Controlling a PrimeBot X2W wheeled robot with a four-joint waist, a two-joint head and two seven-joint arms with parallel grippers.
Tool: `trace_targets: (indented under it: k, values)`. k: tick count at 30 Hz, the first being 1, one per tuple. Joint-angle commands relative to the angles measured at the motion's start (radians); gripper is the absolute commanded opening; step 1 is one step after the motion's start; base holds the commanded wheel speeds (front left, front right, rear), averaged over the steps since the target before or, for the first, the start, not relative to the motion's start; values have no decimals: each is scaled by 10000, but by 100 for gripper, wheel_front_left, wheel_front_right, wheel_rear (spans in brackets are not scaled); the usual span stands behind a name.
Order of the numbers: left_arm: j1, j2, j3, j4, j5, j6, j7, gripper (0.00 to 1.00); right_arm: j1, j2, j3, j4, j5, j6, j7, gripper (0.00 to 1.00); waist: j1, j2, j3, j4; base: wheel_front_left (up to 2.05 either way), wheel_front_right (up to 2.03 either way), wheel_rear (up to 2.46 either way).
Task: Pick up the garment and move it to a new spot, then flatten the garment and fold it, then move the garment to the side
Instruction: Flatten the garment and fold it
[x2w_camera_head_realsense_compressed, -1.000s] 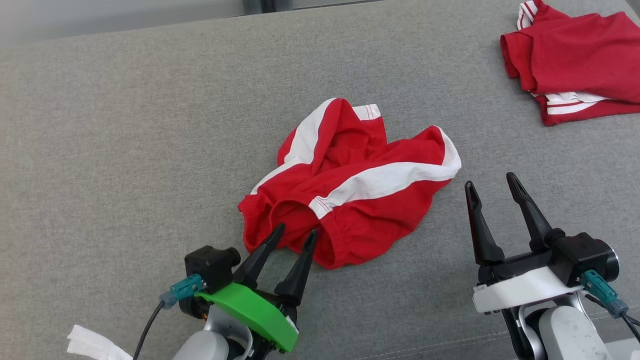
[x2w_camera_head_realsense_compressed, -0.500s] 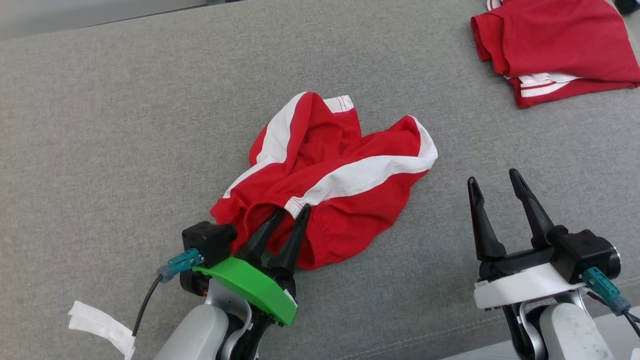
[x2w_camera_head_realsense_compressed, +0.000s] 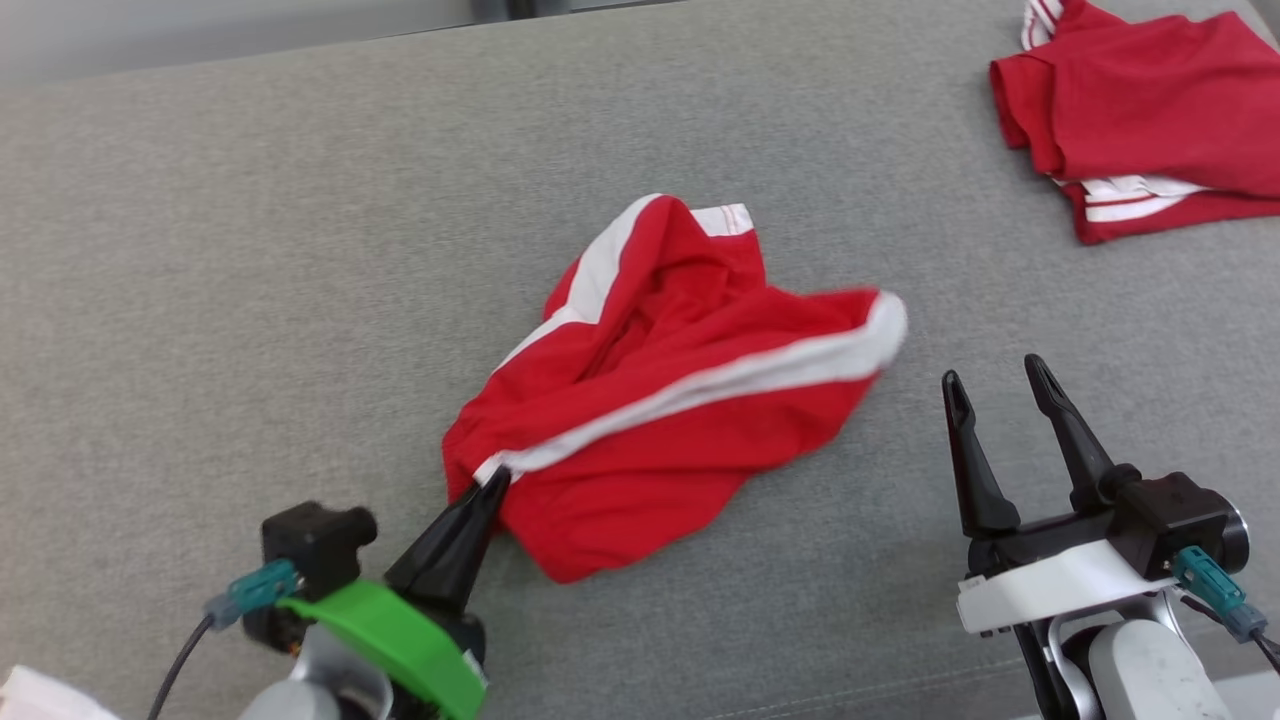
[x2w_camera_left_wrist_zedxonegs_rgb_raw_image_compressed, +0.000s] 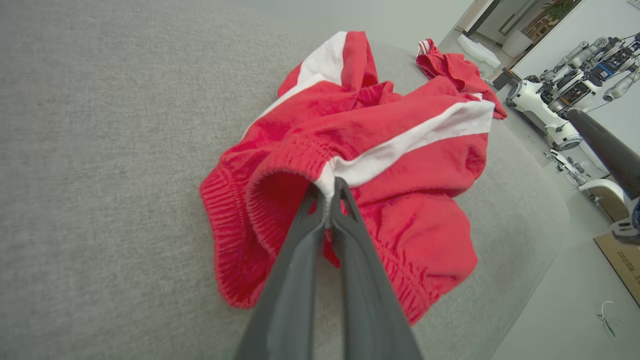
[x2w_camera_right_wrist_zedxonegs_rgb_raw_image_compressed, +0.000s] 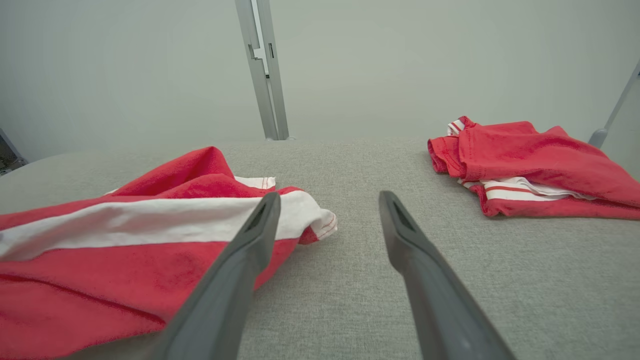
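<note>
Left gripper (x2w_camera_head_realsense_compressed: 496, 480): newly clamped on waistband of the garment (x2w_camera_head_realsense_compressed: 660, 400), cloth now tugged. Lift can begin. Right gripper (x2w_camera_head_realsense_compressed: 993, 375): spread, idle.

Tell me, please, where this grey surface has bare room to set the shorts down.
The widest bare stretch of the grey surface lies left of the red shorts. A narrower strip runs between the shorts and the folded red garment. It is crowded near the front, where the left gripper pinches the shorts and the right gripper stands open.
</note>
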Motion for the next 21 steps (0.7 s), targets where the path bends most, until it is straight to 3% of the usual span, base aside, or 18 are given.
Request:
trace_targets:
  k: [1, 4, 8, 16, 21]
  values:
    - [280, 325, 80, -200, -5, 101, 118, 0, 139, -86, 15, 31, 62, -8, 1, 100, 0, 0, -167, 421, 0, 0, 0]
    - [615, 752, 365, -630, -24, 371, 179, 0, 160, -235, 191, 169, 215, -8, 1, 100, 0, 0, -207, 752, 0, 0, 0]
    - [661, 784, 625, -751, -40, 591, -65, 0, 353, -666, 796, 425, 606, -9, 1, 100, 0, 0, -275, 1135, 0, 0, 0]
    - [-8, 445, 571, -69, 441, 479, -849, 0, 1439, -2259, 2469, 585, 1317, -8, 1, 100, 0, 0, -242, 1394, 0, 0, 0]
    - [-293, 402, 580, 332, 467, 366, -1079, 0, 1559, -2900, 3464, 930, 1750, -8, 1, 100, 0, 0, -123, 1369, 0, 0, 0]
